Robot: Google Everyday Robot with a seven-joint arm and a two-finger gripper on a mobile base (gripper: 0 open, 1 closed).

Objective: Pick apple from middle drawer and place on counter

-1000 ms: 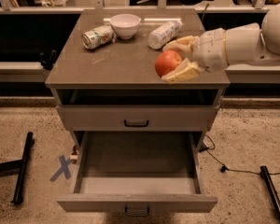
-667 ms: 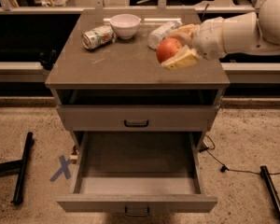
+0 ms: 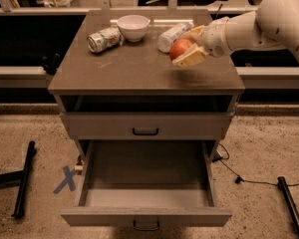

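The red-orange apple [image 3: 179, 48] is between the pale fingers of my gripper [image 3: 187, 47], just above the right part of the counter [image 3: 134, 66]. The gripper is opening around the apple, and its white arm [image 3: 259, 24] reaches in from the right. The middle drawer [image 3: 145, 180] is pulled wide open below; its grey inside shows nothing in it. Its front with the black handle [image 3: 146, 226] is at the bottom edge.
On the counter's back part stand a white bowl [image 3: 133, 27], a tipped can [image 3: 103, 38] to its left and a lying plastic bottle [image 3: 172, 34] just behind the apple. The upper drawer front [image 3: 145, 126] is closed. Black stands lie on the floor left and right; blue tape X [image 3: 66, 179].
The gripper has carried the apple further back over the counter, closer to the lying bottle. The drawer has stayed open.
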